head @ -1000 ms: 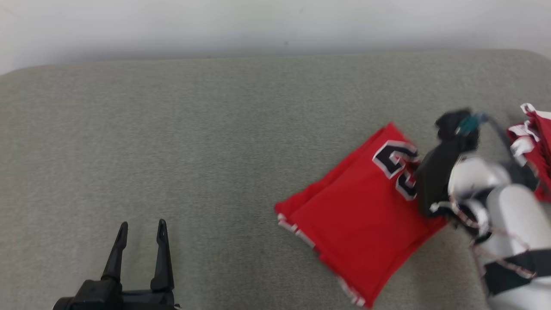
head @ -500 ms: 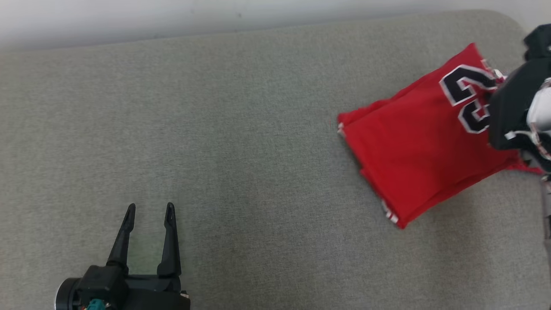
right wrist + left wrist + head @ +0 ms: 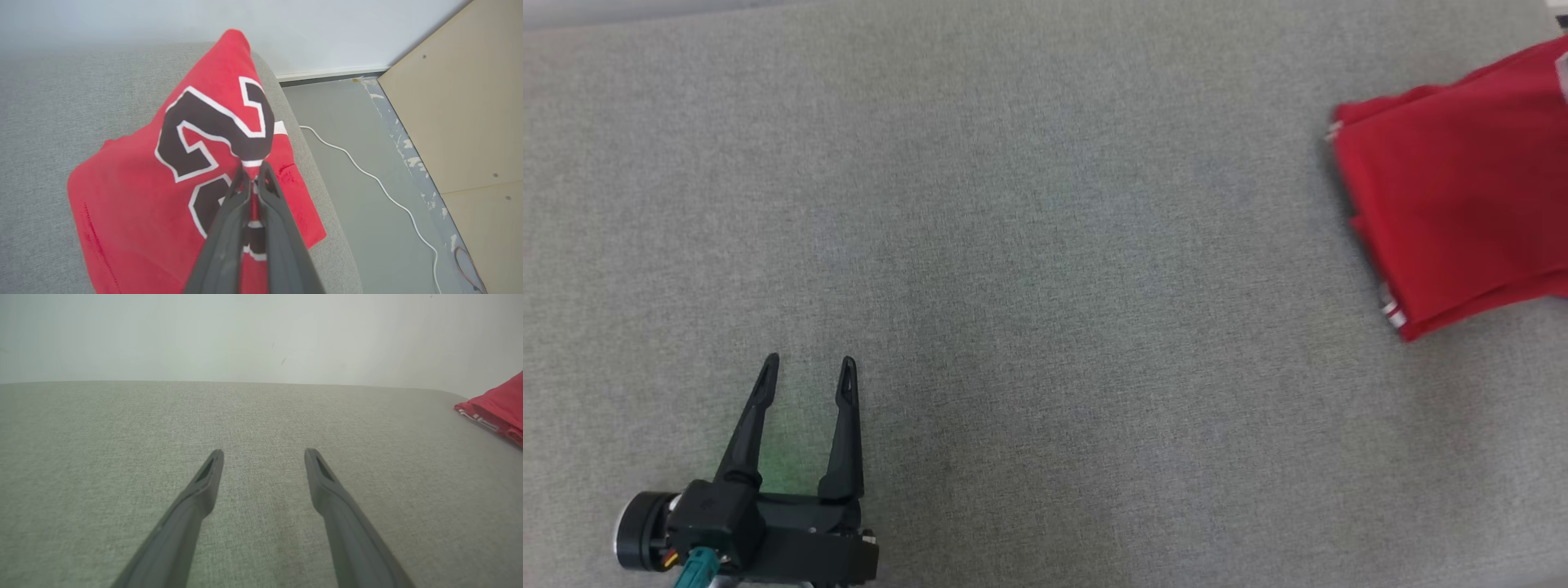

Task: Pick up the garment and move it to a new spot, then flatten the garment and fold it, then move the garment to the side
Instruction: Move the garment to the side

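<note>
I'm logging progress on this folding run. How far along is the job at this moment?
Done, by the look of it: the red jersey is folded into a compact rectangle. In hand: the right gripper is shut on it by the black number, at the right end of the grey cushion. Left: setting it down at the side and letting go. The left gripper is open over bare cushion.

We count 2 red garments [image 3: 1454, 188], 2 end effectors, namely the left end effector [image 3: 809, 361] and the right end effector [image 3: 254, 167], each with 2 dark fingers [image 3: 339, 514], 1 grey tabletop [image 3: 1045, 245] and 1 white cable [image 3: 376, 178] on the floor [image 3: 376, 237].
</note>
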Controlling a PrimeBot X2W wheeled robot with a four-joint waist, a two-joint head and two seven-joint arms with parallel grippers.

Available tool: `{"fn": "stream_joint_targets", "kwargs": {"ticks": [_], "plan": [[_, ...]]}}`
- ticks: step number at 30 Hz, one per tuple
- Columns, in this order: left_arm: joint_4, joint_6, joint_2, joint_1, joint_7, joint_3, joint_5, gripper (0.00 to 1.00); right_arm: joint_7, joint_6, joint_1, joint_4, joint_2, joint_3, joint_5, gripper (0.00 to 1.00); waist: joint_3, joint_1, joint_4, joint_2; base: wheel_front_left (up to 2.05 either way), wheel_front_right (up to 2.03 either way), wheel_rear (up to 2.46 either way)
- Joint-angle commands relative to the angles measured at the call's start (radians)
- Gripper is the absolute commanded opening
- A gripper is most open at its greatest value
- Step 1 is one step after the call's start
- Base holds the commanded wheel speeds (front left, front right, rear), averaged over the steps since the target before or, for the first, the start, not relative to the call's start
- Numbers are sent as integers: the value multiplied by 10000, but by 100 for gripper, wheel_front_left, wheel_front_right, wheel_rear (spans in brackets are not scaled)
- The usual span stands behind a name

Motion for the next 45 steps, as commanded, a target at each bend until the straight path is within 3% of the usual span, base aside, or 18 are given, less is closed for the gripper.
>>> {"fn": "stream_joint_targets", "kwargs": {"ticks": [1,8,15,16,17,18,19,26,34,41,45], "plan": [[-75,-19,81,-116,-24,0,115,100,-126,-29,-88,15,-78,-148,-116,0,233,-1,38,-2,0,0,0],[-1001,-28,349,-366,-26,18,481,100,-1054,-30,118,562,-341,-1301,-1043,0,864,-1,136,-2,0,0,0],[-2329,-154,481,-516,-24,-101,428,100,-3068,-30,72,1457,-301,-2709,-2291,0,1500,-1,295,-2,0,0,0],[-2406,-173,497,-539,-26,-142,405,100,-3241,-30,86,1566,-313,-2817,-2514,29,1531,-1,311,-2,0,0,0],[-2470,-166,528,-551,-24,-175,383,100,-3355,-29,80,1708,-258,-2890,-2655,42,1541,-1,318,-2,0,0,0],[-2519,-157,537,-549,-24,-205,362,100,-3585,-30,37,1729,-217,-2959,-2824,95,1542,-1,323,-2,0,0,0],[-2532,-170,528,-521,-24,-246,327,100,-3789,-30,-32,1764,-160,-3075,-2982,100,1535,-1,326,-2,0,0,0],[-2272,-148,530,-280,-24,-244,383,100,-5424,-30,12,2097,391,-3092,-3282,100,1044,-1,282,-2,0,0,0],[-1835,202,209,119,-24,269,113,100,-7266,-30,1061,1905,1261,-2319,-2224,100,-124,-1,373,-2,0,0,0],[-994,393,15,804,-24,473,-7,100,-8792,-29,3189,804,2328,-1612,-929,100,-1516,-1,650,-2,0,0,0],[-583,558,-72,1175,-24,662,-155,100,-9244,-29,4450,128,2895,-1110,-796,100,-2111,-1,760,-2,0,0,0]]}}
